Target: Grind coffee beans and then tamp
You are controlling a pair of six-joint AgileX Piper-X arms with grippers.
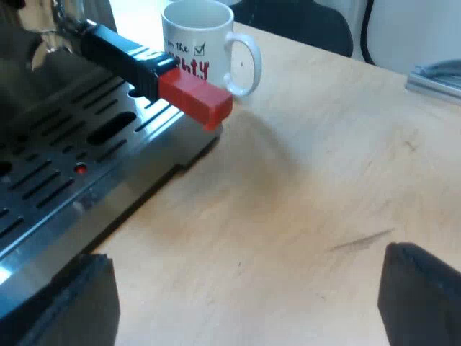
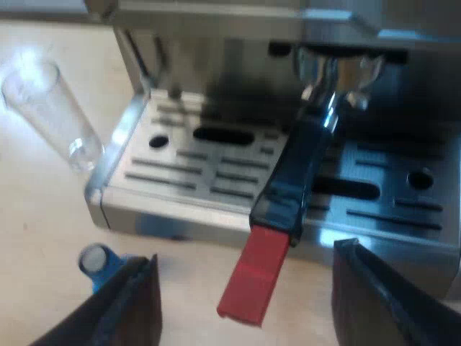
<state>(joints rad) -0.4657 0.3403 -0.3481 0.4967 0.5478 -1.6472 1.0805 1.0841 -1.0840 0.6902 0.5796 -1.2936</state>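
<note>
Nearest in the right wrist view, my right gripper has its fingers spread wide and grips nothing. The red handle end lies between them, touching neither, so a grasp looks ready to be made. The blue tamper sits on the table just beside one finger, seemingly untouched. My left gripper is likewise wide open and empty over the bare table, near the drip tray. Farther off, the holder is locked into the front of the espresso machine (whether it has grounds in it I cannot tell). Beyond are the mug and the measuring glass. By my reckoning tamping is not yet done, and the holder must come out first.
</note>
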